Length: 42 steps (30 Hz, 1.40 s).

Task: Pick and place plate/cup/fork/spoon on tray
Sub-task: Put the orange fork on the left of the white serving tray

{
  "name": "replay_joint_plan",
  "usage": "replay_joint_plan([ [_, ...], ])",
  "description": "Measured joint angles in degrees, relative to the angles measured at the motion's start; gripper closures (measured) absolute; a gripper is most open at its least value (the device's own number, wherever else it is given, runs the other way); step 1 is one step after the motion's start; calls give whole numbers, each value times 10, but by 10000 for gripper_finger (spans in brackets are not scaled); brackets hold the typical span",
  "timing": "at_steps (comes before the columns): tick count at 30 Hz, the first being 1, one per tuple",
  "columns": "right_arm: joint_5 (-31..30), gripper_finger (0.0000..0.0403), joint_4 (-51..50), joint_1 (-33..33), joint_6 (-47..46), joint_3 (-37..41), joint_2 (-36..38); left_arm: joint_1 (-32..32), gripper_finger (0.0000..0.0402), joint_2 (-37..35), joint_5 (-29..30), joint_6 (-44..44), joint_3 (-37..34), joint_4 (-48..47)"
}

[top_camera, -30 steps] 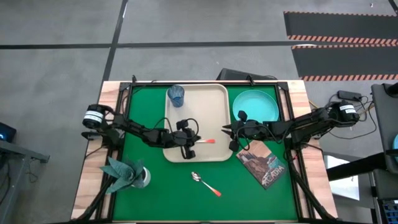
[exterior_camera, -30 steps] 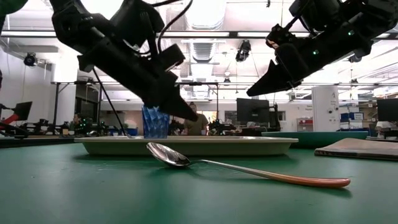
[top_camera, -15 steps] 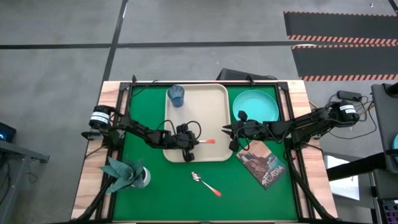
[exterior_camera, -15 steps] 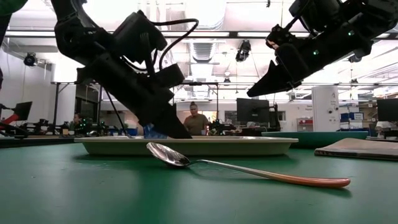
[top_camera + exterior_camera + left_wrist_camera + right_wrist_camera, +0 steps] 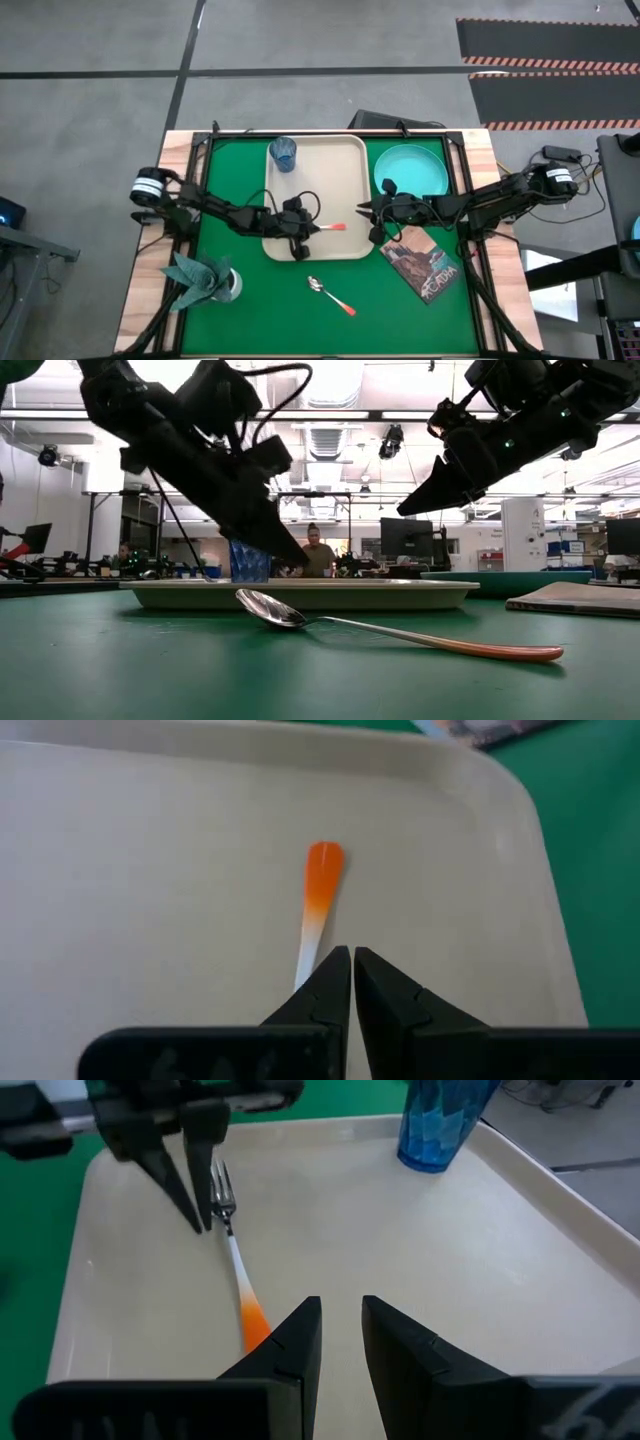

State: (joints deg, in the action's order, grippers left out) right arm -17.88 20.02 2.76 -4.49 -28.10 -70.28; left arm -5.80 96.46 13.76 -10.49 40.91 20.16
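Note:
The beige tray (image 5: 340, 170) lies at mid-table. The blue cup (image 5: 283, 153) stands upright in its far left corner. The fork (image 5: 330, 227) lies flat on the tray floor near the near edge, its orange handle end (image 5: 322, 880) toward the right. My left gripper (image 5: 304, 232) is shut and hovers just above the fork's tine end (image 5: 222, 1198), its tips (image 5: 298, 562) above the tray floor. My right gripper (image 5: 362, 210) is open and empty above the tray's right rim. The turquoise plate (image 5: 411, 170) and the spoon (image 5: 330, 295) lie on the green mat.
A brown picture-covered book (image 5: 425, 262) lies on the mat at the near right, under my right arm. A pale pot with a teal-leaved plant (image 5: 205, 280) stands at the near left. The spoon lies bowl up, just in front of the tray's near rim (image 5: 400, 592).
My left gripper has dipped down toward the tray floor by the fork's tine end and has then risen again to about its former height. The fork has stayed where it lay on the tray.

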Motion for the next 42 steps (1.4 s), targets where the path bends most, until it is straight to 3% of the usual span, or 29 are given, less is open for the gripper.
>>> replay_joint_plan([
  [5,5,335,16,0,-15,0,0,-2,398,-57,0,10,-3,-63],
  [12,50,335,49,7,-7,-23,-16,-7,398,-109,0,66,-44,-52],
  [17,90,335,81,14,35,-62,-84,-6,398,-114,14,65,-91,-25],
  [29,93,335,103,10,61,-169,-272,-6,398,-96,31,63,-130,49],
  [36,93,335,104,3,71,-222,-323,-6,398,-117,31,66,-128,49],
  [42,95,335,61,-13,91,-262,-337,-7,398,-194,32,122,-130,49],
])
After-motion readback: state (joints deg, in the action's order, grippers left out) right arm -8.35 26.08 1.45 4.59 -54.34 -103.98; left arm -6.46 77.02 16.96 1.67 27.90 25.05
